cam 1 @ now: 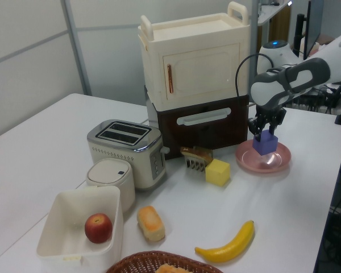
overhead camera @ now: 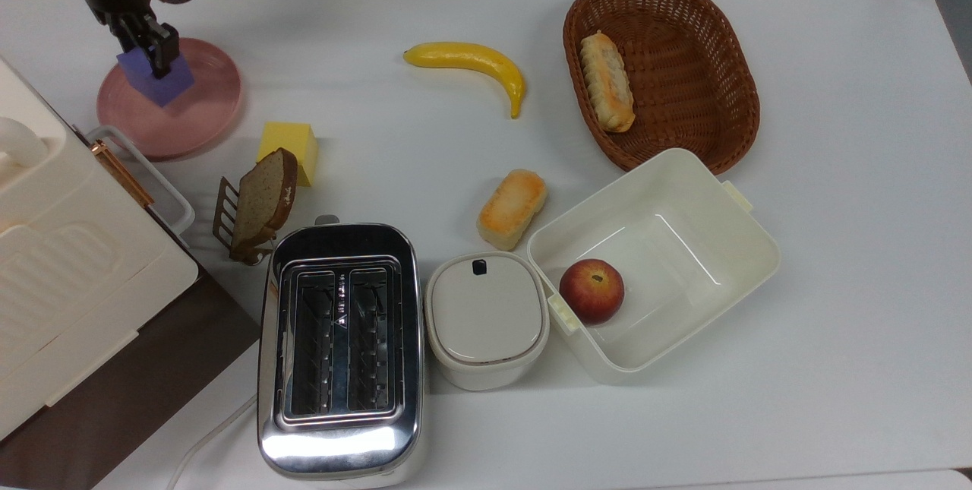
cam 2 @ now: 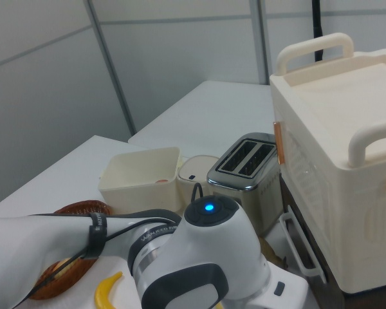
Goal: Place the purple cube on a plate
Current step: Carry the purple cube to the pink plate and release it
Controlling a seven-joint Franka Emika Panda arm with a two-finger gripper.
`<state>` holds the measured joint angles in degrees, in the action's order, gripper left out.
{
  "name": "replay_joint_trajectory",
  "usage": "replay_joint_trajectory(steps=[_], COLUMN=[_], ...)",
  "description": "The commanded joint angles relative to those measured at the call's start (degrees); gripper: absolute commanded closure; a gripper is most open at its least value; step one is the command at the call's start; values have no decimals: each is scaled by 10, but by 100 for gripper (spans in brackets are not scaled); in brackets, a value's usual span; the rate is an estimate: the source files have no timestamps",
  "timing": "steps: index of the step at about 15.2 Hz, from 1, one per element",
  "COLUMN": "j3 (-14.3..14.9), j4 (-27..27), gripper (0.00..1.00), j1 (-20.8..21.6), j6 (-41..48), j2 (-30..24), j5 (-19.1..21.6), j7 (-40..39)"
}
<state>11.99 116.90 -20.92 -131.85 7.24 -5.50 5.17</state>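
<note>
The purple cube (overhead camera: 154, 79) sits low over the pink plate (overhead camera: 199, 106) at the top view's left, and my gripper (overhead camera: 149, 45) is shut on its upper part. In the left view the purple cube (cam 1: 265, 144) is right at the surface of the plate (cam 1: 278, 164), held by the gripper (cam 1: 266, 132); I cannot tell whether it touches. The arm's white body (cam 2: 199, 257) blocks the cube and plate in the right view.
A yellow cube (overhead camera: 289, 149) and a bread slice in a rack (overhead camera: 262, 201) lie just right of the plate. The cream cabinet (overhead camera: 68, 247) stands close on the top view's left. Toaster (overhead camera: 339, 346), banana (overhead camera: 471, 64), basket (overhead camera: 659, 68) and white bin (overhead camera: 653, 262) are farther right.
</note>
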Motion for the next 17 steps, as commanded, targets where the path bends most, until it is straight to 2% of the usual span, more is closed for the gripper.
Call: replay_joint_trajectory(steps=[1, 5, 6, 7, 8, 17], j3=[2, 1, 1, 1, 1, -7], j4=[-8, -7, -8, -7, -7, -8], gripper=[83, 81, 71, 33, 0, 0], j1=[-3, -2, -2, -3, -2, 11], j6=[-9, -9, -9, -9, -9, 0], j2=[12, 15, 15, 15, 15, 5], j5=[8, 7, 7, 7, 7, 5], j7=[-18, -18, -17, -17, -16, -9])
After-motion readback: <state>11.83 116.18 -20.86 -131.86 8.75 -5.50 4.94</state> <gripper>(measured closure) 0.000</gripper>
